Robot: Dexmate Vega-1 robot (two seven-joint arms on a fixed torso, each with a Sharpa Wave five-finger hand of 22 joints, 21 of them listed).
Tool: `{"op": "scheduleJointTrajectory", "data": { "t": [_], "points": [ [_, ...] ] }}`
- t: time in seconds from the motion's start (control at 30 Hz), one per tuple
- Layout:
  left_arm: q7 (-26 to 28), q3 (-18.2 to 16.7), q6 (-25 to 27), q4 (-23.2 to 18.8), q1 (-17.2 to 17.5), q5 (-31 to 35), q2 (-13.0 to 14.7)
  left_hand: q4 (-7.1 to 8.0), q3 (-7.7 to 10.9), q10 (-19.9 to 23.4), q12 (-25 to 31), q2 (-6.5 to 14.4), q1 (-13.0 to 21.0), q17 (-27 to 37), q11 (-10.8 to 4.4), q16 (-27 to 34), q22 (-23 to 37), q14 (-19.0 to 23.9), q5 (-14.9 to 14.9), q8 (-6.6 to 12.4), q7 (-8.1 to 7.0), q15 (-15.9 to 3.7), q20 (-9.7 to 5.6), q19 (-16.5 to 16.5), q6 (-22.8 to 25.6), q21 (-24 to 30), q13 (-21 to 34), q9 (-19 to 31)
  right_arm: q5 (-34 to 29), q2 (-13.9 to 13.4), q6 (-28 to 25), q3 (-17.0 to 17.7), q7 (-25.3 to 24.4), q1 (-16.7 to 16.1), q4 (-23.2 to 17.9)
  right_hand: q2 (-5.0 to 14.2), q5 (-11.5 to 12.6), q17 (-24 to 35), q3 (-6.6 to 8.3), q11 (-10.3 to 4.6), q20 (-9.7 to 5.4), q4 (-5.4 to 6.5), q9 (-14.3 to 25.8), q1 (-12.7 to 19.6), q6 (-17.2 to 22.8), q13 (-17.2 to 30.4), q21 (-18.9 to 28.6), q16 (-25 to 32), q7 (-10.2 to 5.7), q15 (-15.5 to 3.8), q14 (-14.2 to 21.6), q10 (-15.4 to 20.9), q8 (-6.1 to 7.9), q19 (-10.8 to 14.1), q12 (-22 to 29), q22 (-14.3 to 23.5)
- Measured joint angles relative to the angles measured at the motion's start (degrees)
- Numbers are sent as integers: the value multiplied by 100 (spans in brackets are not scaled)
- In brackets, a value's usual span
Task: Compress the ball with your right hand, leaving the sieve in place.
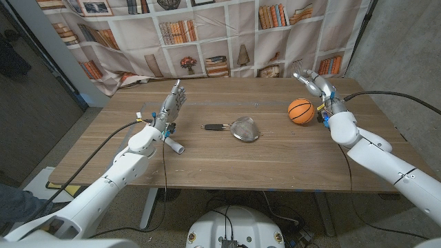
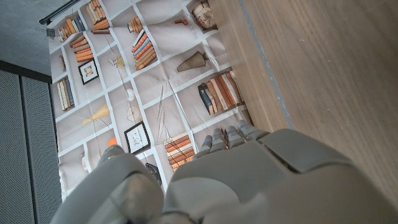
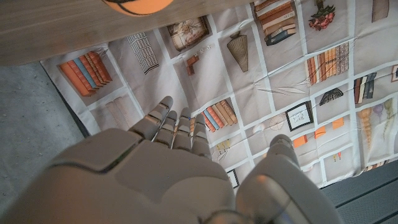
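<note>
Head: ball (image 1: 300,111) sat on counter (image 1: 227,151) at 3 o'clock from sieve (image 1: 244,129); right hand (image 1: 313,85) just beside ball at its 1 o'clock, fingers wide, empty; left hand (image 1: 172,103) upright, fingers apart | Left wrist: left hand (image 2: 230,138) fingers straight before bookshelf backdrop (image 2: 143,81) | Right wrist: ball (image 3: 138,5) apart from right hand (image 3: 177,130).

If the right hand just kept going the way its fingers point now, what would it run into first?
Probably nothing on the table. The right hand points past the far edge of the table toward the bookshelf-print curtain, which looks like the first thing in line, though depth is unclear. The ball sits beside the hand, not ahead.
</note>
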Motion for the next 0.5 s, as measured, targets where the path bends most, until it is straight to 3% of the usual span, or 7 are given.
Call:
{"op": "scheduleJointTrajectory", "data": {
  "t": [0.37,0.5],
  "points": [
    [10,-10,-12,-2,17,-1,3,0,0,0,0,0,0,0,1,0,0,62,0,0,-30,-1,0,0,30,0,0,0,-305,-152,-707,-180,192,203,-88,29,0,0,0,-91,-22,0,0,31,-11,0,0,0,-155,21,-21,-93,-26,-23,-32,0],
    [10,-10,-12,-2,17,0,3,1,0,0,0,-1,0,0,1,0,0,62,0,0,-30,-1,0,0,30,0,0,0,-305,-196,-707,-255,192,277,-120,0,0,0,0,-141,-22,0,0,60,-71,0,0,0,-216,82,-21,-142,-48,-23,-53,0]
  ]
}}
